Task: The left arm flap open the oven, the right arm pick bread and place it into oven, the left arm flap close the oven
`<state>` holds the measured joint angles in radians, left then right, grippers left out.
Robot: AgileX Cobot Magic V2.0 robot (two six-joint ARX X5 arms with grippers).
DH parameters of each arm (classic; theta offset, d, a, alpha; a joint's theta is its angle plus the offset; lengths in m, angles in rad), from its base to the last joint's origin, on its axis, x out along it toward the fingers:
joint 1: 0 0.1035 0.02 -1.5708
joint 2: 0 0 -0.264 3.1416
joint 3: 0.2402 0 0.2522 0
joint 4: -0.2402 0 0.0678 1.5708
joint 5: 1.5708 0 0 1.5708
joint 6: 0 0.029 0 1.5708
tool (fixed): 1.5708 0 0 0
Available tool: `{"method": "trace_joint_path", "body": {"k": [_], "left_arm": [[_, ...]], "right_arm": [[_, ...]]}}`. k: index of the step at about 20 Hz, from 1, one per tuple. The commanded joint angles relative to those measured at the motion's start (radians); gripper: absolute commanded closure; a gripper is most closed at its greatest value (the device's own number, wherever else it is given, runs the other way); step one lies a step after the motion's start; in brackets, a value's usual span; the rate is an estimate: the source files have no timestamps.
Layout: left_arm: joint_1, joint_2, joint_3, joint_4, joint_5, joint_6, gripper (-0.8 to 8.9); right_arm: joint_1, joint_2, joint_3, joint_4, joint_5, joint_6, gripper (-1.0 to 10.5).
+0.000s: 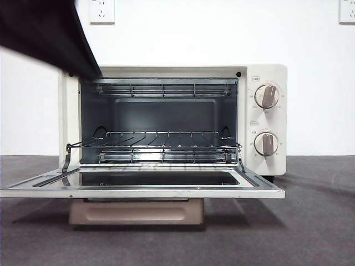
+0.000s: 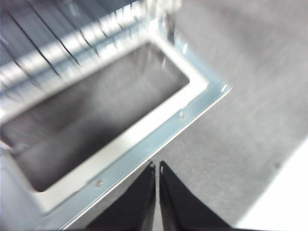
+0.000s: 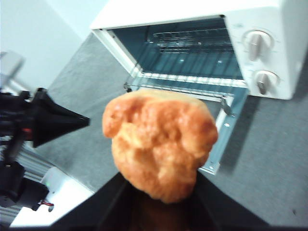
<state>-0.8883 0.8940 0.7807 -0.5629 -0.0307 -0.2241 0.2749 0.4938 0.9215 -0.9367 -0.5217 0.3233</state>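
Above the grey table before the cream-white toaster oven (image 3: 269, 29) with door down, the right gripper (image 3: 159, 187) pinches the golden-brown bread roll (image 3: 159, 144), next needing carrying onto the wire rack (image 1: 158, 145), while the left gripper (image 2: 157, 169), pressed together, draws away.

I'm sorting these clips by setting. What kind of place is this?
Likely a lab test bench staged as a kitchen: a toaster oven on a bare grey table, blank white wall with sockets, the right gripper holding bread.
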Motion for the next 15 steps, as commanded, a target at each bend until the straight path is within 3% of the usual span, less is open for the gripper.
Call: {"method": "trace_joint_path", "body": {"k": [1,6,10,15], "left_arm": [[-0.008,-0.075,0.07,-0.076,-0.032,-0.01,7.98],[-0.008,-0.243,0.193,-0.236,-0.148,-0.008,7.98],[-0.008,-0.359,0.209,-0.362,-0.269,-0.006,7.98],[-0.008,-0.451,0.209,-0.425,-0.273,-0.034,7.97]], "right_arm": [[0.01,0.058,0.016,0.055,-0.023,0.013,8.2],[0.109,0.239,0.016,0.235,-0.017,0.071,8.2],[0.262,0.411,0.016,0.435,0.111,0.142,8.2],[0.398,0.593,0.016,0.589,0.241,0.152,8.2]]}}
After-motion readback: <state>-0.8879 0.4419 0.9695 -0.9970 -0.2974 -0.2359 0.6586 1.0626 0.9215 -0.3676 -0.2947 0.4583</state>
